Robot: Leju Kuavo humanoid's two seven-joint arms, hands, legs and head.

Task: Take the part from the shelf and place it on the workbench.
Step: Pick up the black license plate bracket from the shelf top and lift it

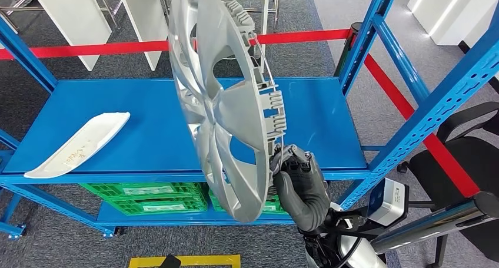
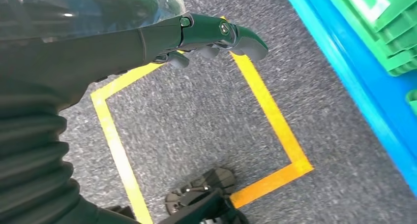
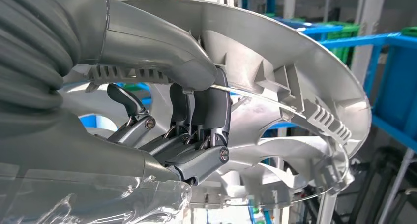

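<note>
Right wrist view: fingers [image 3: 206, 111] clamp the hubcap [image 3: 295, 76] rim

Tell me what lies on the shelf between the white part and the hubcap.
Nothing: in the head view, bare blue shelf separates the white part from the raised hubcap.

The left hand [image 2: 206, 37], fingers loosely extended and empty, hangs above yellow floor tape [image 2: 275, 130] on grey carpet [image 2: 196, 115].

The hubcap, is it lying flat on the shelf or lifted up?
Lifted. The right hand grips the hubcap at its rim, holding it on edge above the blue shelf.
</note>
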